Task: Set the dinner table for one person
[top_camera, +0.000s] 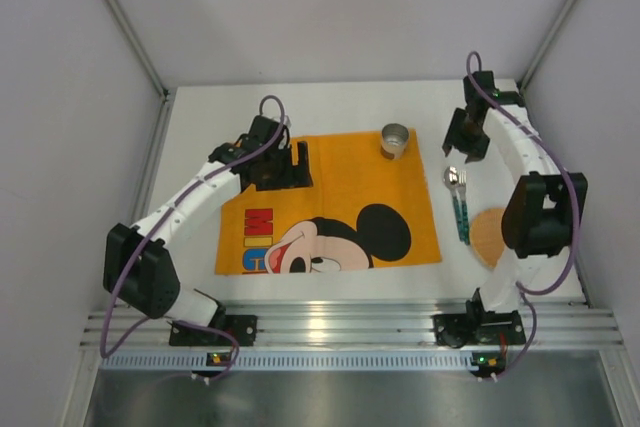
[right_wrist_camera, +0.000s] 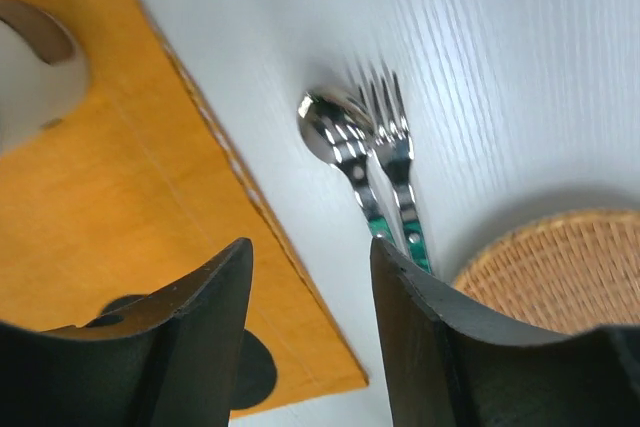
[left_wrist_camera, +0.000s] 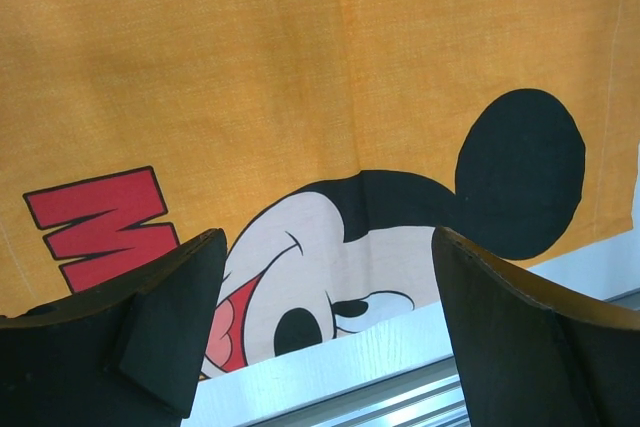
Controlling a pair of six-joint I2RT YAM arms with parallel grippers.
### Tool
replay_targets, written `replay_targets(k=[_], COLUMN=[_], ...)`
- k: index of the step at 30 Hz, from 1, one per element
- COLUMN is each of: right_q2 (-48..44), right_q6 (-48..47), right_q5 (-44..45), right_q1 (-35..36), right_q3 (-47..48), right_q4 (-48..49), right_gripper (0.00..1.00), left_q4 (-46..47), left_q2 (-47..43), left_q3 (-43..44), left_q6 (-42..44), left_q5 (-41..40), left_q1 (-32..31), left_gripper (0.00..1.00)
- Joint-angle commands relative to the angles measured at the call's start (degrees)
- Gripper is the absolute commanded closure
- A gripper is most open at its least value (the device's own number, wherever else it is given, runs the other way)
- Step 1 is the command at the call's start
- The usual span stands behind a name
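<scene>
Left fingers gape empty over the cloth; right fingers, parted and empty beside it, should straddle the fork and spoon together

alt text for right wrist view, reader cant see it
A spoon and fork lie side by side on the white table, beyond the open jaws of the right gripper. An orange cloth beside them, a woven mat at the edge.
</scene>
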Motion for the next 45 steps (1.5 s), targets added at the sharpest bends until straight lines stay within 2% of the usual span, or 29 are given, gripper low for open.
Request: replay_targets(k=[1,5,11,21,32,36,38,42,45], right_q2=[-2.6,-3.1,-0.8,2.1,3.0,2.3,2.8,3.6,3.9], right_q6=[-0.4,0.6,0.6,-0.9,-1.8,-2.4,-2.5,-2.4,-2.6], right_q5=[0.3,-2.6,-2.2,-0.1,-1.8,-2.1,-2.2,-3.7,-4.1], right_q1=[0.1,-1.0,-1.6,-2.9,-6.8,-7.0,-7.1,-7.0,-6.6], right_q3=[-9.3,-17.3,-21.6,-21.1,-21.4,-20.5,-20.6,-21.7,-22.3], right_q4=[1.5,4.8,7.6,8.7,10.1,10.2,10.1,10.9,11.6], right_gripper=[0.49,0.53,0.54,0.55,0.55,0.47,0.46,0.53,0.72], left_q4=[3.5,4.2,3.5,3.6,3.4,3.1,3.1,3.1,3.0], left_q2=[1.2,2.1,1.5,-1.4,-0.5,-0.1,0.3,1.2,1.7], left_q3=[-0.5,-0.3,-0.7,-4.7,-3.5,-3.0,-2.7,-1.8,-1.3], left_q6=[1.5,1.4,1.9,0.9,0.6,0.7,0.7,0.9,0.9], left_q5=[2.2,3.5,3.5,2.5,2.5,2.4,2.6,2.9,2.9], left_q1=[0.0,0.0,0.0,0.1,0.0,0.0,0.0,0.0,0.0], left_gripper=[0.11,0.12,0.12,0.12,0.12,0.12,0.12,0.12,0.12])
